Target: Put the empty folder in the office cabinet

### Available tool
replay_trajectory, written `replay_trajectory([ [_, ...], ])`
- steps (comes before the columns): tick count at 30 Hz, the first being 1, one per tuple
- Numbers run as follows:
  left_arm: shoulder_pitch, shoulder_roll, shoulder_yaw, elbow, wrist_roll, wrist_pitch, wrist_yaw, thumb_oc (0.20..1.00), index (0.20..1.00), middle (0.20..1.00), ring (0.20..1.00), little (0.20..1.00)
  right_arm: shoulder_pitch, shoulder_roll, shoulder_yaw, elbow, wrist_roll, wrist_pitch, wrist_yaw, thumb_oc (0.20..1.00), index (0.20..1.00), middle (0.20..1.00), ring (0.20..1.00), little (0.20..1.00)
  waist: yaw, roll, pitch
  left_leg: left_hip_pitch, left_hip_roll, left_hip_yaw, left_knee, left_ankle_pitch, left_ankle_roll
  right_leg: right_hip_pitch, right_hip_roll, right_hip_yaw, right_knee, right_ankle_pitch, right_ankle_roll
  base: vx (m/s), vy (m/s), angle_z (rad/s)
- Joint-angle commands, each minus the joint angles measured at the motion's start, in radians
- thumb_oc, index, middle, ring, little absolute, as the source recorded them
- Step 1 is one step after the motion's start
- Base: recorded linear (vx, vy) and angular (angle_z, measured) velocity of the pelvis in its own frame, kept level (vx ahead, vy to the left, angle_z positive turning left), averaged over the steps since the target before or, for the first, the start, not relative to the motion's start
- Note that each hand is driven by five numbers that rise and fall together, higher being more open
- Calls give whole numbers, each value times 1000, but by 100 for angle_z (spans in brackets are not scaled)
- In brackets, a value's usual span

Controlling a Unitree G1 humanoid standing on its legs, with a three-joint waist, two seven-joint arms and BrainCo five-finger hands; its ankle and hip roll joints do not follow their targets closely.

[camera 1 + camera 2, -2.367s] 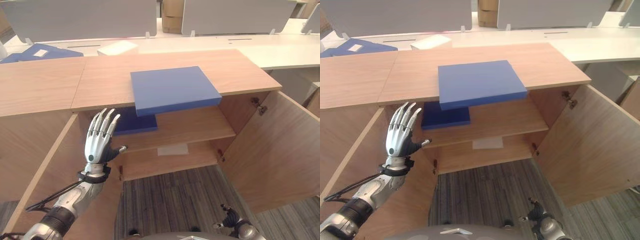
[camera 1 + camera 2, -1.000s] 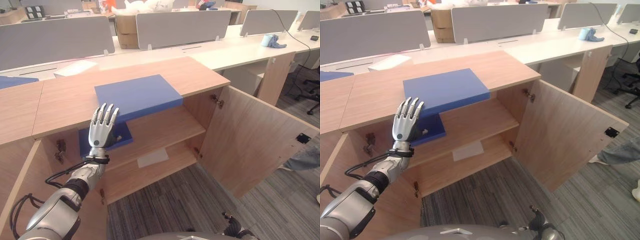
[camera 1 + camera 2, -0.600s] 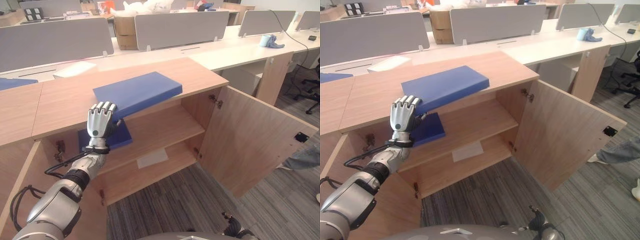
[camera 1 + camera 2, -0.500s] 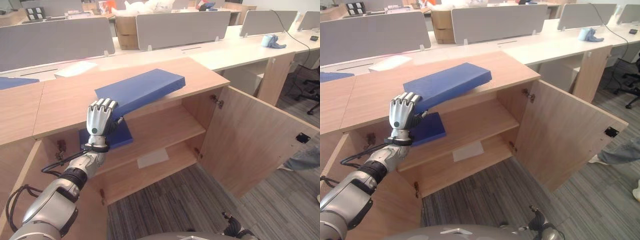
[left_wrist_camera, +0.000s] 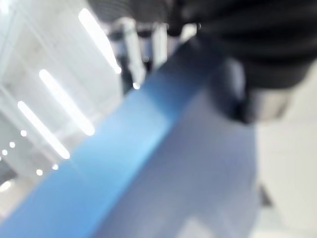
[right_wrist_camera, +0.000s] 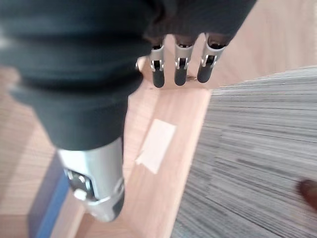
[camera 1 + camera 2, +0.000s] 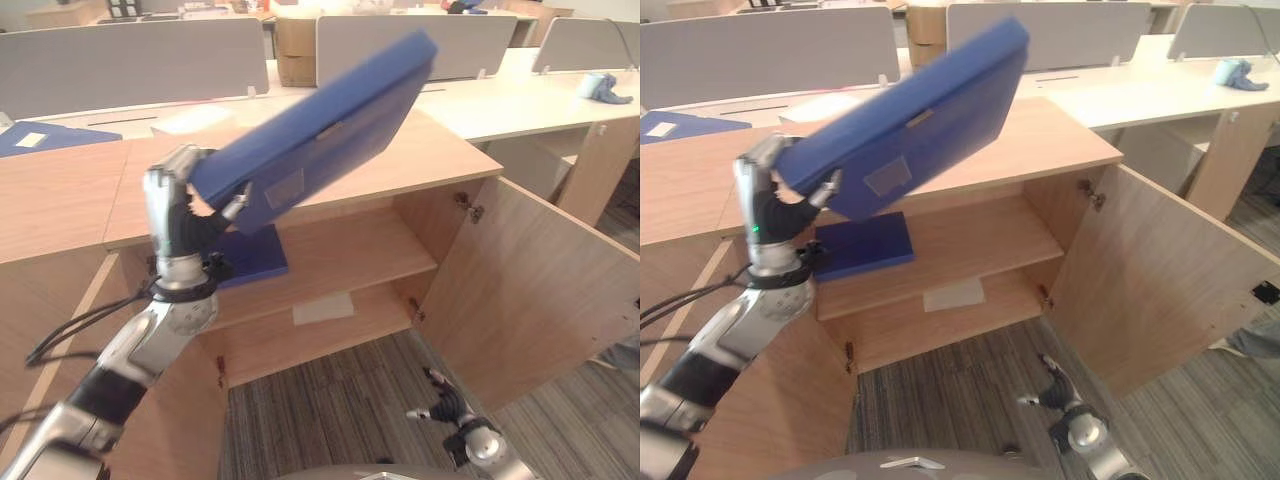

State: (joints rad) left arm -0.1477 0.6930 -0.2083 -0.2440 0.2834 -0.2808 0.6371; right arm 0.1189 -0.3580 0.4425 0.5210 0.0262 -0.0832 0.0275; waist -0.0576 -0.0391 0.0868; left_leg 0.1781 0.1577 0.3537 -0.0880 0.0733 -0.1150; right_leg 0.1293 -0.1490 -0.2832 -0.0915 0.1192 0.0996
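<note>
With the left hand (image 7: 178,205) pinching only one corner of the steeply tilted blue folder (image 7: 320,130), it could slip out or clip the cabinet top (image 7: 70,195) going in.

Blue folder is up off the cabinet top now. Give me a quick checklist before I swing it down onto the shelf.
1. Grip: left hand curled round the lower corner of the blue folder: ok.
2. Folder clear of the cabinet top: ok, lifted and steeply tilted.
3. Cabinet door open: ok.
4. Room on the middle shelf: ok to the right; a second blue folder lies at its left end.
5. Right hand out of the way: ok, low over the floor.
6. Grip firmness: cannot tell.
</note>
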Motion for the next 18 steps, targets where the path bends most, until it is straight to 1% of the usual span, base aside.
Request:
replay_trajectory([
  [1, -176, -20, 5, 199, -341, -72, -234, 200, 200, 200, 200, 200, -80, -30, -74, 45, 67, -27, -50, 1000, 1000, 1000, 1000, 1000, 6, 53, 27, 7, 41, -63, 1, -95, 19, 50, -78, -23, 4, -108, 73, -19, -2, 23],
  [2, -130, -38, 40, 156, -462, -89, -320, 200, 200, 200, 200, 200, -77, -27, -95, 3, 79, -30, -64, 1000, 1000, 1000, 1000, 1000, 14, 54, 26, 3, 41, -72, 1, -91, 19, 50, -79, -27, 4, -106, 73, -19, -2, 23],
  [3, -130, -38, 40, 156, -462, -89, -320, 200, 200, 200, 200, 200, -77, -27, -95, 3, 79, -30, -64, 1000, 1000, 1000, 1000, 1000, 14, 54, 26, 3, 41, -72, 1, -91, 19, 50, -79, -27, 4, -106, 73, -18, -2, 22],
  [4, -86, -64, 65, 126, -571, -102, -407, 200, 200, 200, 200, 200, -80, -22, -118, -41, 98, -34, -81, 1000, 1000, 1000, 1000, 1000, 23, 54, 27, 1, 41, -79, 1, -89, 20, 50, -80, -31, 4, -104, 72, -16, -3, 19],
  [5, -63, -77, 78, 109, -613, -106, -441, 200, 200, 200, 200, 200, -82, -22, -131, -68, 106, -37, -91, 1000, 1000, 1000, 1000, 1000, 28, 54, 27, 0, 40, -84, 1, -88, 20, 50, -80, -33, 4, -103, 72, -17, -4, 21],
  [6, -36, -94, 87, 94, -684, -108, -496, 200, 200, 200, 200, 200, -86, -23, -149, -106, 124, -33, -95, 1000, 1000, 1000, 1000, 1000, 32, 54, 27, -2, 39, -89, 1, -87, 20, 50, -80, -34, 4, -101, 71, -7, -2, 10],
  [7, -32, -97, 89, 91, -697, -109, -504, 200, 200, 200, 200, 200, -86, -24, -152, -112, 129, -34, -95, 1000, 1000, 1000, 1000, 1000, 33, 54, 27, -2, 39, -90, 1, -87, 20, 50, -81, -34, 4, -101, 71, -5, 0, 3],
  [8, 0, -119, 98, 77, -741, -119, -548, 200, 200, 200, 200, 200, -92, -25, -172, -155, 162, -44, -93, 1000, 1000, 1000, 1000, 1000, 39, 54, 28, -4, 39, -97, 1, -86, 20, 50, -81, -36, 4, -99, 71, -6, 1, 3],
  [10, 42, -143, 109, 71, -766, -144, -582, 200, 200, 200, 200, 200, -100, -30, -197, -222, 196, -33, -85, 1000, 1000, 1000, 1000, 1000, 47, 53, 29, -6, 38, -103, 1, -83, 20, 50, -82, -39, 4, -97, 69, 0, 0, 0],
  [11, 42, -143, 109, 71, -766, -144, -582, 200, 200, 200, 200, 200, -100, -30, -197, -222, 196, -33, -85, 1000, 1000, 1000, 1000, 1000, 47, 53, 29, -6, 38, -103, 1, -83, 20, 50, -82, -39, 4, -97, 69, 0, 0, 0],
  [12, 59, -153, 115, 72, -787, -160, -590, 200, 200, 200, 200, 200, -104, -33, -209, -253, 216, -32, -80, 1000, 1000, 1000, 1000, 1000, 50, 52, 29, -7, 37, -107, 1, -83, 20, 50, -82, -40, 4, -96, 68, 0, 0, 0],
  [16, 109, -210, 150, 98, -944, -311, -714, 200, 200, 200, 200, 200, -129, -36, -247, -323, 314, -32, -28, 1000, 1000, 1000, 1000, 1000, 66, 43, 22, -13, 35, -121, 1, -79, 20, 48, -85, -50, 4, -92, 62, 3, 2, 8],
  [17, 116, -227, 160, 99, -961, -345, -725, 200, 200, 200, 200, 200, -135, -34, -255, -342, 340, -31, -19, 1000, 1000, 1000, 1000, 1000, 70, 41, 21, -13, 35, -125, 1, -78, 19, 49, -85, -51, 4, -91, 61, 11, 8, 6],
  [18, 116, -240, 167, 103, -971, -364, -738, 200, 200, 200, 200, 200, -141, -33, -260, -356, 367, -30, -10, 1000, 1000, 1000, 1000, 1000, 73, 38, 19, -15, 34, -128, 1, -77, 19, 47, -86, -53, 4, -91, 60, 17, 17, 4],
])
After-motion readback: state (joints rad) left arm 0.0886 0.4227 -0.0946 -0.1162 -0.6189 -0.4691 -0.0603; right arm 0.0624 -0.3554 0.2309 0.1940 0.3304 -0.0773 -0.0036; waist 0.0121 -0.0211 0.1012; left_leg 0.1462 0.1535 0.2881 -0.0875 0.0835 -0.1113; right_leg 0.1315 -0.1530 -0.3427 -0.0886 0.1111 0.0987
